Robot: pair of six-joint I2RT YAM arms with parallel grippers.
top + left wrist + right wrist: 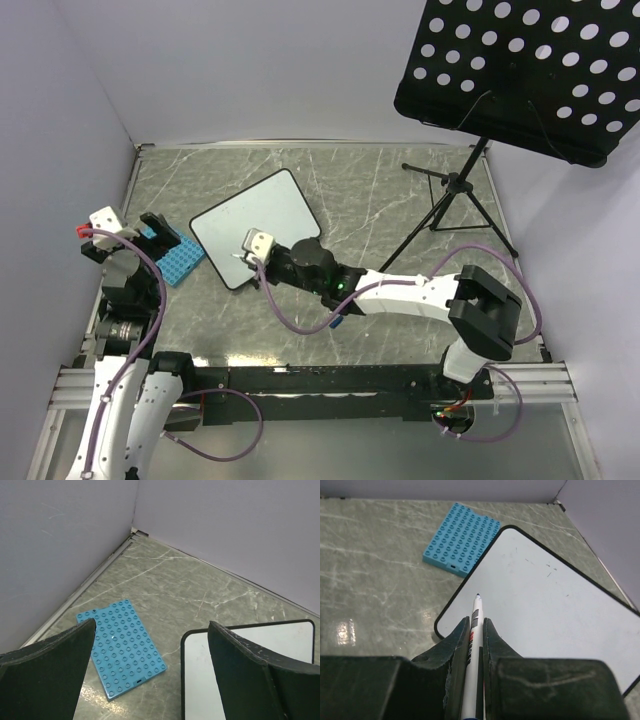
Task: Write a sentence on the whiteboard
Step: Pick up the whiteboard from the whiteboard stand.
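Looking down from high behind; peering close from both wrists; all sharing whiteboard [256, 214] and, seemingly, blue plate [184, 263].

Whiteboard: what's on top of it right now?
No writing on the whiteboard, only faint specks. The right tool holds a marker, its tip over the board near one corner; contact is unclear. The part of the board beneath the tool is hidden.
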